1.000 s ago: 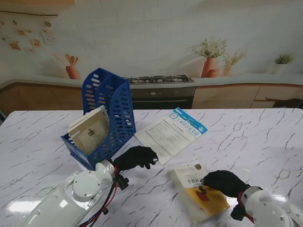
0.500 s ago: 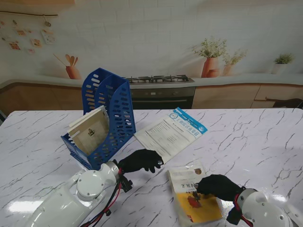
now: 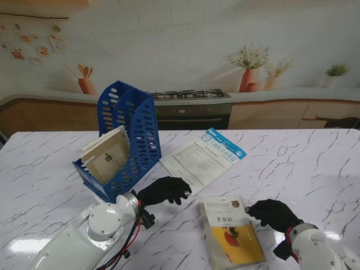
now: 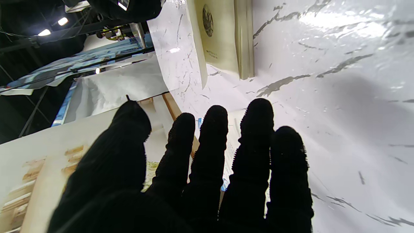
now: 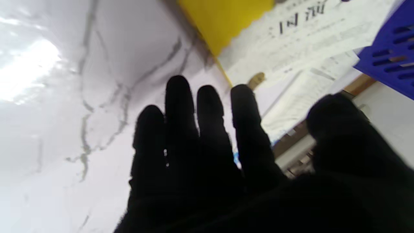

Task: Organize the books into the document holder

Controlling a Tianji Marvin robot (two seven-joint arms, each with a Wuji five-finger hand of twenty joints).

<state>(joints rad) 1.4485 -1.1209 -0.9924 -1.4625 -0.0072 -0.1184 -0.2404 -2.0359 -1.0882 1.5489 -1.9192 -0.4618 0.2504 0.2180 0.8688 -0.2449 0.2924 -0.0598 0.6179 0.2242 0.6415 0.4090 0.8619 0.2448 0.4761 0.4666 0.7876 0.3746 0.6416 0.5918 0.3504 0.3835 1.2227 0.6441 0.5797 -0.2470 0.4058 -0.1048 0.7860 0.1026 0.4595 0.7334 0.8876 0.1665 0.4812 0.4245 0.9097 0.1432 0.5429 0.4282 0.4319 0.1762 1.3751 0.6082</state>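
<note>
Books are only partly sorted: one tan book (image 3: pixel 108 154) stands in the blue holder (image 3: pixel 126 138) at left of frame, while the yellow book (image 3: pixel 232 236) and white booklet (image 3: pixel 203 157) lie flat on the table (image 3: pixel 304 163), my left hand (image 3: pixel 164 189) and right hand (image 3: pixel 274 214) both spread and empty.

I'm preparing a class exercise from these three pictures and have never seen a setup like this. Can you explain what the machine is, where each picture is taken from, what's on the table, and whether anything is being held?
It is a robot with two white arms ending in black-gloved five-finger hands. One camera looks down from the robot's stand; the other two sit on the wrists, looking along the fingers, so their pictures appear turned sideways.

On the marble table stands a blue document holder with a beige book already inside. A white leaflet lies flat beside it, and a yellow-covered book lies nearer the robot.

The left hand and right hand are both open, holding nothing; the right hand sits just beside the yellow book.
</note>
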